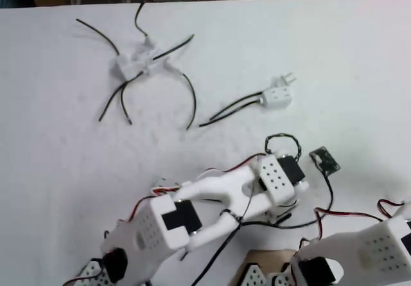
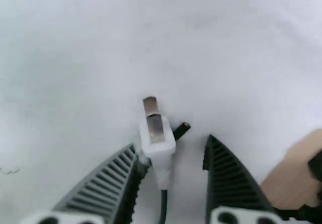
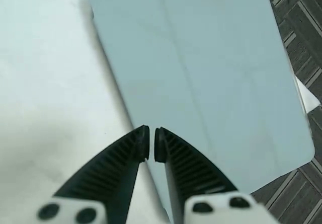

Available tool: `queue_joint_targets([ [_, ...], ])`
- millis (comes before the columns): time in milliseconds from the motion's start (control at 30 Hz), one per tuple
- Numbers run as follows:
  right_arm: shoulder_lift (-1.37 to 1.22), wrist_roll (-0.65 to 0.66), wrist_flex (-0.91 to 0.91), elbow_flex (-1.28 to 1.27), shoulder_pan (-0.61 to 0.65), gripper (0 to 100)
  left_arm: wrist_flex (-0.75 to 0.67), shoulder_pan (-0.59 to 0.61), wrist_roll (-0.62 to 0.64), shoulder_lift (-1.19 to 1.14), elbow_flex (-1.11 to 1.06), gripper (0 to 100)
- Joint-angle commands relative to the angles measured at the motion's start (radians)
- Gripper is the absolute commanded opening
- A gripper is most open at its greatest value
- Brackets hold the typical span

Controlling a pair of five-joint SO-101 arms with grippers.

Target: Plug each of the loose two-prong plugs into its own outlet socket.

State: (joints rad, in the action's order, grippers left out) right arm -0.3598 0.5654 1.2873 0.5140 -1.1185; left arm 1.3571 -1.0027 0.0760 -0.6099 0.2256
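Observation:
A white two-prong plug with a black cord lies on the white table between the fingers of my left gripper. The gripper is open: the plug rests against one finger, and the other finger stands apart from it. In the high view the left arm stretches over the middle of the table. Another white plug with two black cords lies beyond it. A cluster of white sockets and black cords sits at the far left. My right gripper is shut on nothing over a grey-blue mat.
A small black board on a wire lies right of the left arm's wrist. The right arm rests at the near right edge. A tan wooden piece sits at the front edge between the arms. The floor shows beyond the mat.

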Motion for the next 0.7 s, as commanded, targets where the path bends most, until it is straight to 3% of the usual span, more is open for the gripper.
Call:
queue_joint_targets([
  [0, 0.062, 0.003, 0.001, 0.037, -0.001, 3.5, -0.020, 0.015, -0.021, 0.007, 0.002, 11],
  [100, 0.064, 0.003, 0.001, 0.037, -0.001, 3.5, -0.023, -0.001, -0.078, 0.007, 0.002, 7],
  [433, 0.070, 0.003, 0.002, 0.037, -0.001, 3.5, -0.005, -0.016, -0.078, 0.018, 0.044, 5],
  [667, 0.070, 0.003, 0.004, 0.037, 0.007, 3.5, 0.256, -0.018, -0.077, 0.018, 0.358, 5],
])
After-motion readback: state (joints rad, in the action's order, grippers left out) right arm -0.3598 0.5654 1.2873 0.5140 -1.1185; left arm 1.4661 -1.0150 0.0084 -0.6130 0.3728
